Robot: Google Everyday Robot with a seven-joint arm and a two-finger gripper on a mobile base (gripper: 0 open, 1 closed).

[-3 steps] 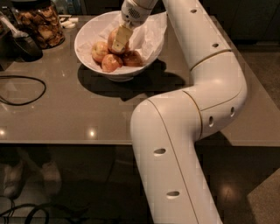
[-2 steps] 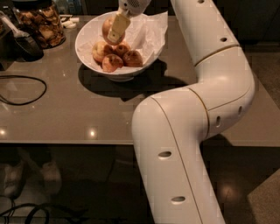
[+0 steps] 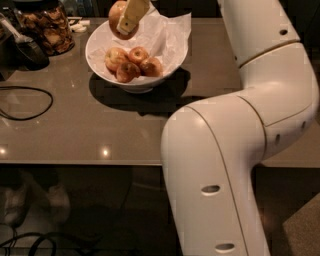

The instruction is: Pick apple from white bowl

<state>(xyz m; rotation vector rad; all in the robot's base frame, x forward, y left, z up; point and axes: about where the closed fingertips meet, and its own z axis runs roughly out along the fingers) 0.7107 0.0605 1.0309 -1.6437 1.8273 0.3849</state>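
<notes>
The white bowl (image 3: 105, 75) stands on the table at the upper left, lined with crinkled white paper (image 3: 167, 35). Several smaller reddish apples (image 3: 132, 62) lie inside it. My gripper (image 3: 127, 20) is at the top edge of the view, above the bowl's far rim. It is shut on the large orange-red apple (image 3: 116, 14), which hangs clear above the bowl. A pale finger (image 3: 132, 15) crosses the front of the apple. The top of the apple and the wrist are cut off by the frame edge.
A glass jar of brown snacks (image 3: 45, 30) stands at the far left, with a dark object (image 3: 27, 50) beside it. A black cable (image 3: 27, 102) loops on the brown table (image 3: 100, 130). My white arm (image 3: 240, 140) fills the right side.
The gripper rose out of the bowl with the large apple held in it. It now holds the apple higher, above the bowl's rim. The other apples stayed in the bowl.
</notes>
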